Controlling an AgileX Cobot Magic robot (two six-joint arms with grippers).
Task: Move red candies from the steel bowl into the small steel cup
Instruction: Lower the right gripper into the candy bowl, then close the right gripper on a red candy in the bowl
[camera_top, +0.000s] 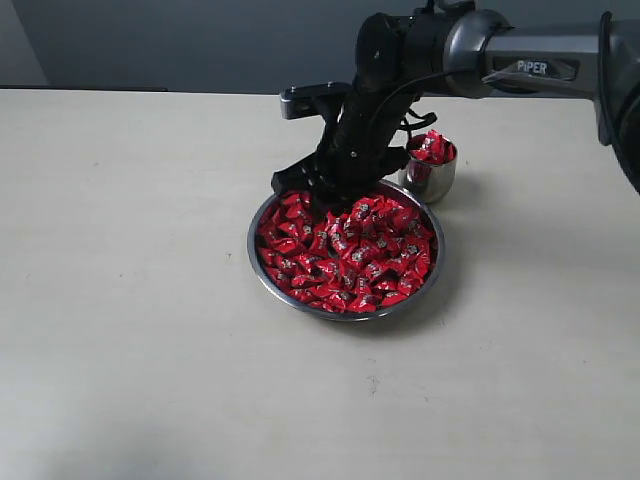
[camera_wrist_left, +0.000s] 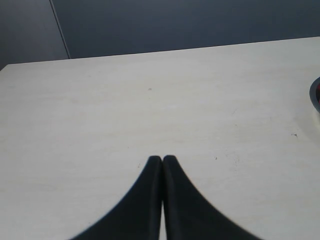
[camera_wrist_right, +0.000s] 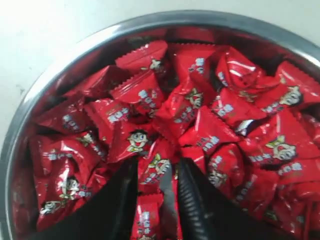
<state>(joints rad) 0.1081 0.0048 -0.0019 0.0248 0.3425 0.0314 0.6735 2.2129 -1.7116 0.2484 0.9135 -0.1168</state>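
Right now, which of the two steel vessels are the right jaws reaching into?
The steel bowl, the wide shallow one, not the small steel cup beside it.

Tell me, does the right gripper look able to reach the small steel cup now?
Probably yes: the small steel cup stands close beside the right gripper, just past the steel bowl, nothing between them.

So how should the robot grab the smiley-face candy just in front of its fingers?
Probably from straight above, pinching the smiley-face candy across its puffy middle. It lies flat, face up, on the pile in the steel bowl, other red candies crowd its sides, and its crimped edges look thin.
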